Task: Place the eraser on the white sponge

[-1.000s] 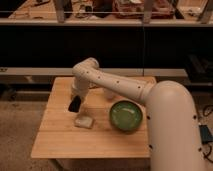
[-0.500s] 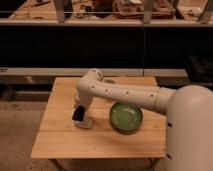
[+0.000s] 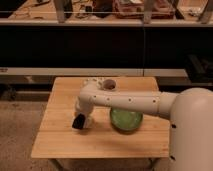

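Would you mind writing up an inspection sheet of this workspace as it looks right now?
Surface: wooden table, light planks.
Job's things: eraser, black, at the gripper's tip, low over the table's left half; white sponge, only a pale edge shows beside and beneath the eraser; contact cannot be judged.
Clutter: green bowl, upright, right of the gripper; a whitish object near the table's far edge, partly behind the arm.
Grippers: gripper, lowered at the sponge.
Cables: nothing seen.
Surroundings: dark shelving behind the table, speckled floor.
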Tool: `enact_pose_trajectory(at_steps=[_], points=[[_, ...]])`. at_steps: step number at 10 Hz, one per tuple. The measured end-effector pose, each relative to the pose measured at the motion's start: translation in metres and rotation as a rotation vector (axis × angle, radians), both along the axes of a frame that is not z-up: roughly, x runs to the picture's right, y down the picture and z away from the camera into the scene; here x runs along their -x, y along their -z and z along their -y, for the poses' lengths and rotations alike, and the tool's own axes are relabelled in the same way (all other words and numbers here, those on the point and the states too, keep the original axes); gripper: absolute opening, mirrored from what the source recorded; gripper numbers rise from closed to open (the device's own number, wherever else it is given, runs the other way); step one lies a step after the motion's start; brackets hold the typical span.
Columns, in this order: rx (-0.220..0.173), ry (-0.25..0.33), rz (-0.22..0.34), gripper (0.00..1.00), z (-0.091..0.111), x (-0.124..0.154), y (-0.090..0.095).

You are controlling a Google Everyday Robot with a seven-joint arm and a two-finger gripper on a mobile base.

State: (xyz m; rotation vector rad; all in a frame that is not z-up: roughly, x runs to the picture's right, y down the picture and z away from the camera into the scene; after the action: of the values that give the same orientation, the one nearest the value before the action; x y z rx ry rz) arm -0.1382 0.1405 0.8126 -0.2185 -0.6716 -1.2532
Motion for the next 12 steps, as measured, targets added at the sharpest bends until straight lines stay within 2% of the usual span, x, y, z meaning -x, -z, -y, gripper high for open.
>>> enact_pose_trajectory(at_steps=[3,7,8,9,12], points=[[0.012,0.001,-0.006,0.00,-0.009,-0.013,-0.003],[0.005,-0.002,-0.012,0.00,-0.004,-0.019,-0.011],[0.006,0.000,-0.011,0.03,-0.004,-0.017,-0.013],[0.009,0.001,-0.011,0.10,-0.004,-0.016,-0.014],[0.013,0.001,-0.018,0.40,-0.002,-0.016,-0.017]])
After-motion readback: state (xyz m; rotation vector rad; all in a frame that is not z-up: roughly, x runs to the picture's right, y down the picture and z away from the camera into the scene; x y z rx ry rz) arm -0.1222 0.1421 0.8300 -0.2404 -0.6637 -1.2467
